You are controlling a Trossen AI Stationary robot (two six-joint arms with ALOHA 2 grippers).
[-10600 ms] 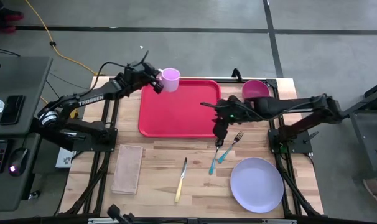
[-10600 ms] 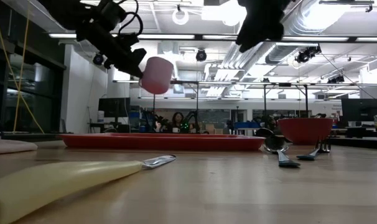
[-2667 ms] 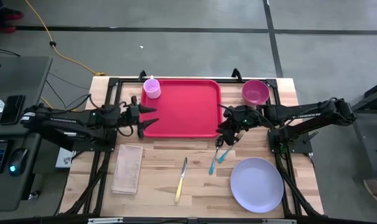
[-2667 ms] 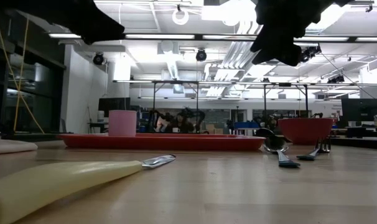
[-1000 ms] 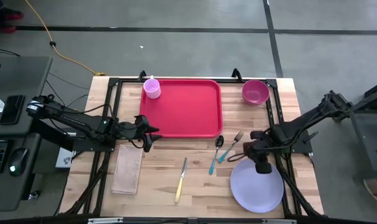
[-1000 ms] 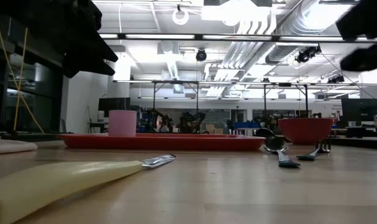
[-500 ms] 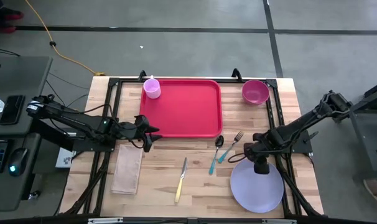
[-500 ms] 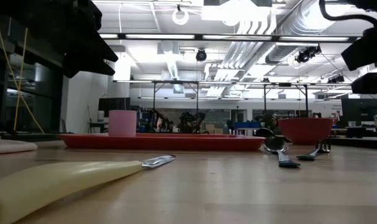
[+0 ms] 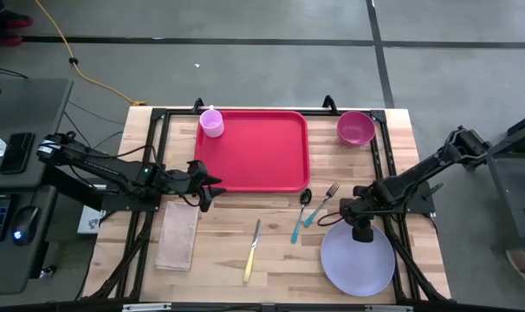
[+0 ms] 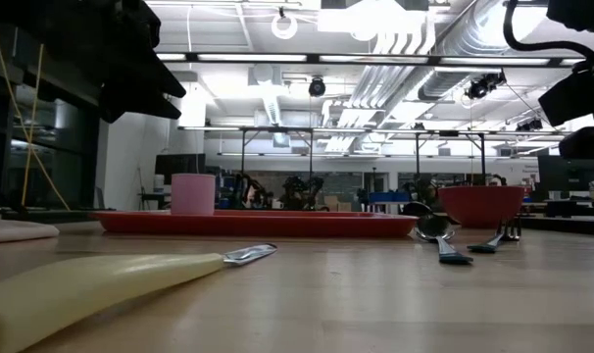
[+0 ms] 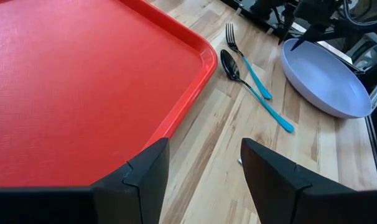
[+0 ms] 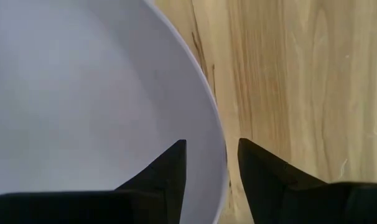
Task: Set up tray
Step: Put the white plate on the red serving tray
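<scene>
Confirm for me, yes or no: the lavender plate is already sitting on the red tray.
No: in the high view the lavender plate lies on bare wood near the table's front right corner, well apart from the red tray.

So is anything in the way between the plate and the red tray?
Yes. The fork and spoon lie on the wood between the lavender plate and the red tray. The right pincer hangs open over the plate's rim, so it would need to lift the plate over them.

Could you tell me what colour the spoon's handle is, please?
The spoon has a teal-blue handle; the left wrist view shows it best.
</scene>
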